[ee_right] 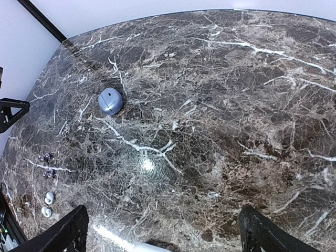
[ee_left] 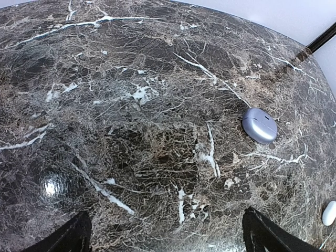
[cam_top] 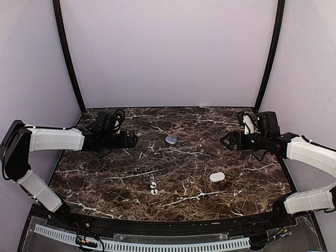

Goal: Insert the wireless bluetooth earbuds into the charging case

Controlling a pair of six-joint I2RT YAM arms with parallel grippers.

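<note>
Table (cam_top: pixel 105 191): dark brown marble with white veins is seen, and everything named here lies on it.
Charging case (cam_top: pixel 171 140): it is set flat near the middle of the table, towards the far side, and its lid appears shut. It is touched by nothing. It is placed between the two grippers, somewhat nearer the left one.
Wireless bluetooth earbuds (cam_top: pixel 153 184): two small white pieces are laid close together, one behind the other, towards the near edge. They are kept well apart from the charging case and outside it. Whether they touch each other cannot be told.
Left gripper (cam_top: pixel 134 139): it is held above the table on the left, pointed towards the centre. Its jaws are spread wide, and nothing is held between them. In the left wrist view only bare marble is seen between the fingers, with the charging case lying further off to the right.
Right gripper (cam_top: pixel 224 140): it is held above the table on the right, pointed towards the left gripper. Its jaws are likewise parted wide, with nothing gripped.
White oval charging case: it is laid right of the earbuds, on the right arm's side, apart from everything else.
Small purple bits (ee_right: pixel 47 157): a few are scattered just beyond the earbuds; what they are cannot be made out.
</note>
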